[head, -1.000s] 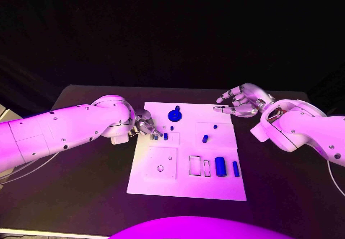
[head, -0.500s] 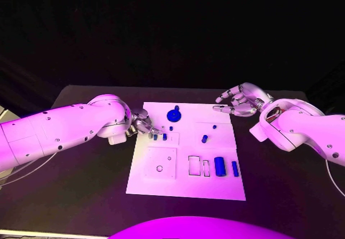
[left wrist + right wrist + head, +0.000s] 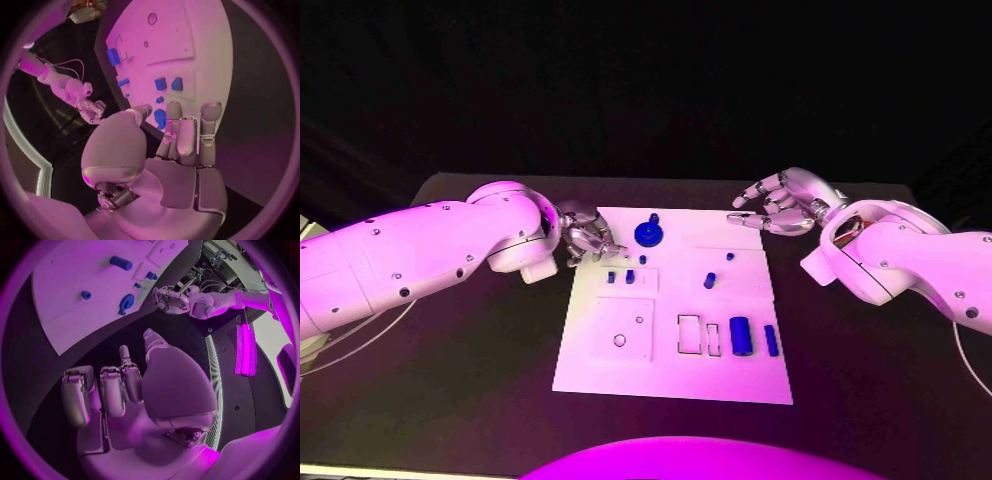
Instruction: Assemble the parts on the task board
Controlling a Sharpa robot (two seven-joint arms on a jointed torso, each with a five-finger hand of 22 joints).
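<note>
The white task board (image 3: pixel 668 375) lies mid-table. On it are a round blue part (image 3: pixel 649 232), two small blue parts (image 3: pixel 620 277) side by side, a blue peg (image 3: pixel 711 280) and two long blue blocks (image 3: pixel 741 336). My left hand (image 3: pixel 586 240) hovers at the board's far left edge, beside the round part, holding nothing. The left wrist view looks past its fingers (image 3: pixel 187 135) to the round part (image 3: pixel 160 119) and the two small parts (image 3: pixel 169 83). My right hand (image 3: pixel 783 205) hangs empty past the board's far right corner, fingers curled. It (image 3: pixel 119 390) is off the board (image 3: pixel 62 315).
Black table (image 3: pixel 459 360) surrounds the board on all sides. Empty cut-outs (image 3: pixel 692 333) sit near the long blocks, and a square recess with a hole (image 3: pixel 620 340) lies at the board's near left.
My left hand has drawn back from over the two small blue parts toward the board's far left edge, uncovering them. The right hand has stayed in place.
</note>
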